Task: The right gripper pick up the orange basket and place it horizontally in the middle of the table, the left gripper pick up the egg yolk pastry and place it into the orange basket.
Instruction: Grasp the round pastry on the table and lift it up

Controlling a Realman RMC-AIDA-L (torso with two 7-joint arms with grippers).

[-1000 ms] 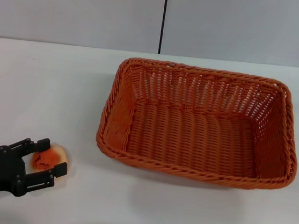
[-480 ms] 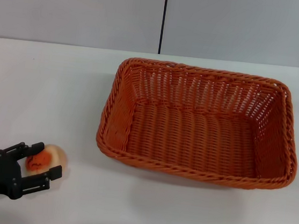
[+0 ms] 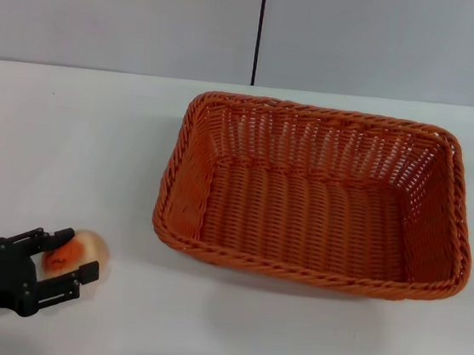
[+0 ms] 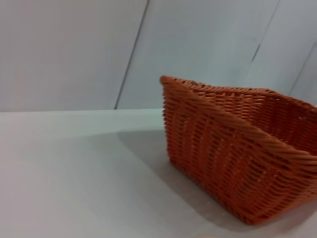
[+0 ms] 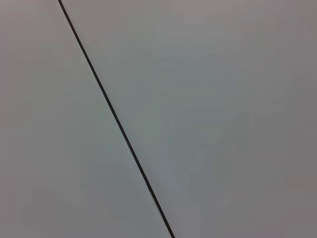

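Note:
The orange basket (image 3: 316,195) lies lengthwise on the white table (image 3: 78,142), centre-right in the head view, and it is empty. The left wrist view shows its near corner and woven side (image 4: 233,148). At the table's near left, the egg yolk pastry (image 3: 83,252) sits tilted, its orange speckled face turned toward the claw. My left gripper (image 3: 72,256) is open around it, one finger on each side. The right gripper is out of view.
A grey wall with a dark vertical seam (image 3: 259,30) stands behind the table. The right wrist view shows only that wall and seam (image 5: 116,119). Bare tabletop separates the pastry from the basket's left rim (image 3: 166,195).
The left gripper's fingers stayed open around the pastry, which stayed tilted. Claw and pastry shifted slightly left and toward the near edge. The basket stayed put.

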